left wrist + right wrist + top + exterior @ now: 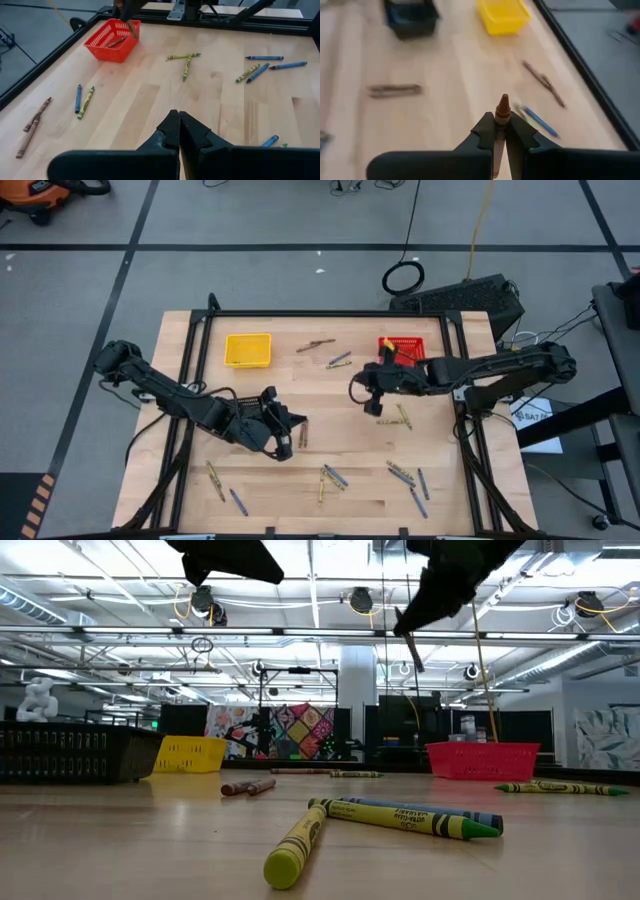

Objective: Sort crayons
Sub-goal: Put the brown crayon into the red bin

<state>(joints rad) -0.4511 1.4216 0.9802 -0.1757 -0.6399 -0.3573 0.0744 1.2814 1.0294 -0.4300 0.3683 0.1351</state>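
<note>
A: Beside red mesh basket (pixel 402 348), near table's far right edge: right gripper (pixel 500 131) clamped on brown-red wax crayon (pixel 503 107), tip protruding past fingers.

B: Noted. Left gripper (pixel 179 131) closed, empty, above bare wood at table centre. Legible writing?

A: Wrapper print on yellow crayon (pixel 297 845) too small to read. Open wood toward yellow mesh basket (pixel 248 349).
</note>
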